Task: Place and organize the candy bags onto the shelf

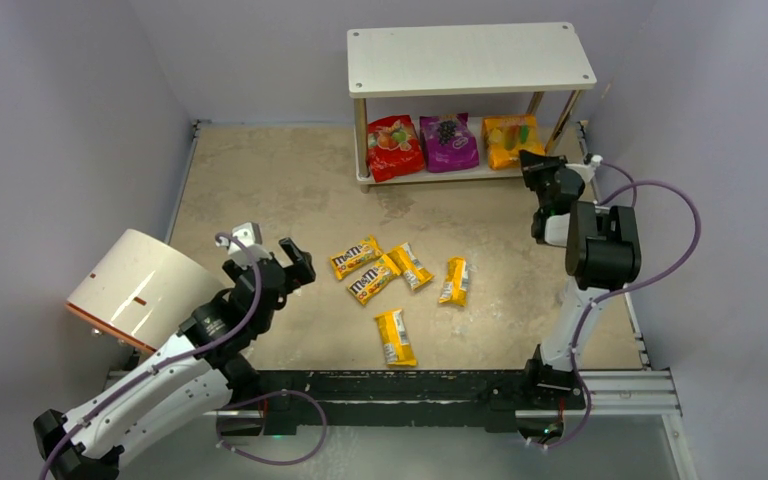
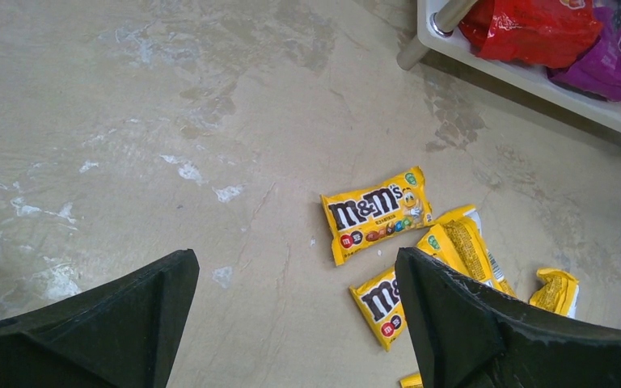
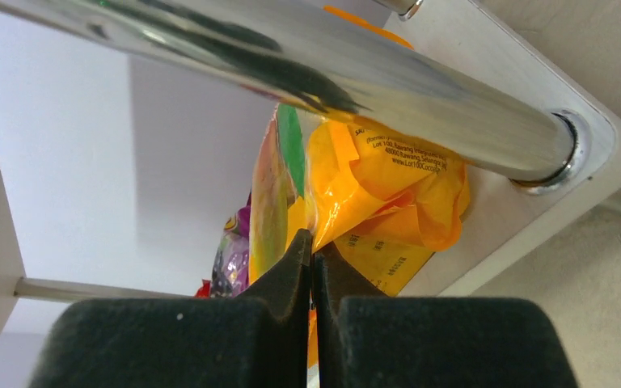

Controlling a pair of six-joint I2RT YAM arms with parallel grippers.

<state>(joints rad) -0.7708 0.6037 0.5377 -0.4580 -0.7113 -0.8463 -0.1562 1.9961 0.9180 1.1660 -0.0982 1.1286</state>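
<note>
Beige surface fills the walled cell. Right end effector is clamped on the orange pouch on the lower tier of the shelf, a chrome leg crossing close above, arm stretched forward. Left end effector hovers with fingers apart, left of five yellow packets lying on the surface. A white cylinder sits beside that low, bent arm.

The top external view looks down from above and behind the arm bases over the whole bench and shelf. The left wrist view slants down past the left tool at the yellow M&M's packets. The right wrist view sits tight against the orange pouch. All three share the shelf's lower tier.
</note>
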